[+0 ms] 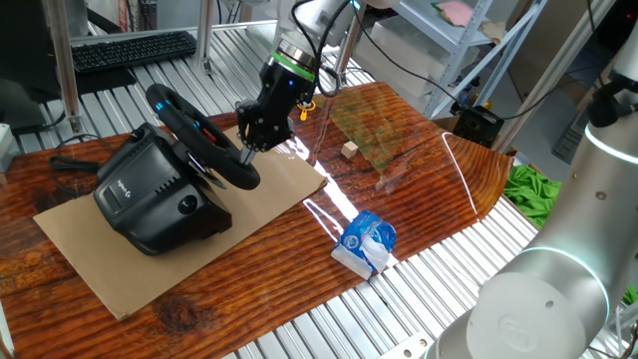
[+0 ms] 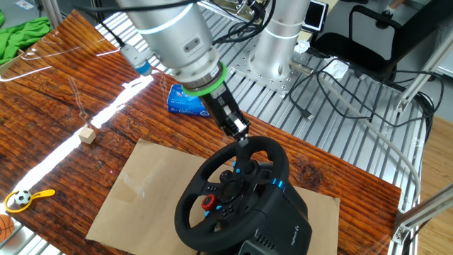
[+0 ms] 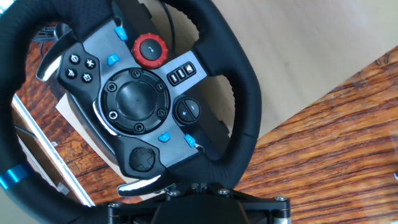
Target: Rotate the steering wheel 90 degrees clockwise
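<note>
Hand (image 2: 242, 139) at the steering wheel (image 2: 232, 191) rim's edge; finger state cannot be told; cardboard sheet (image 1: 199, 234) beneath.

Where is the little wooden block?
In one fixed view the wooden block sits alone on the brown table, right of the cardboard, beyond the gripper and steering wheel.
</note>
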You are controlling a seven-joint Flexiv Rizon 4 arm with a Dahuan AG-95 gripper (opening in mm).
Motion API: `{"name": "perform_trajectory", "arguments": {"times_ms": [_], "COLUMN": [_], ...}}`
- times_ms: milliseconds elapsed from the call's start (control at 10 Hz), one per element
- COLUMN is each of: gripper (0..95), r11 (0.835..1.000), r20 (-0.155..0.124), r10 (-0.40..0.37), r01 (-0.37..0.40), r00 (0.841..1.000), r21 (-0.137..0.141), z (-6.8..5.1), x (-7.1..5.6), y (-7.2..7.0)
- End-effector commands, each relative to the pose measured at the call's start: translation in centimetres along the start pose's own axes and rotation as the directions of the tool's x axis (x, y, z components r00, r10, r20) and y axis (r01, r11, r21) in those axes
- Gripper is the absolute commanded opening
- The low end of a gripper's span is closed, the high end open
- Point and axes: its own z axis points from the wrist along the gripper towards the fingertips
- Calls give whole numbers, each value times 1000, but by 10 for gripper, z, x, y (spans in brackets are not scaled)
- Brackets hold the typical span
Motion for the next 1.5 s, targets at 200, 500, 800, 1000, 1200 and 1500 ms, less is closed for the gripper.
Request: {"name": "perform_trajectory", "arguments": {"times_ms": [200,500,800,1000,1200,1500], "gripper": [0,0,0,0,0,0], "r11": [999,996,995,995,997,998], "r20": [-11,-20,-10,-8,14,37], "r10": [29,62,81,84,67,68], "r01": [-29,-63,-82,-84,-66,-68], "r00": [1000,998,997,996,998,997], "r21": [-28,-59,-60,-60,-44,-18], "z": [0,-2,-8,-10,-12,-12], "x": [0,-6,-15,-18,-21,-22], "y": [0,4,9,11,12,12]}}
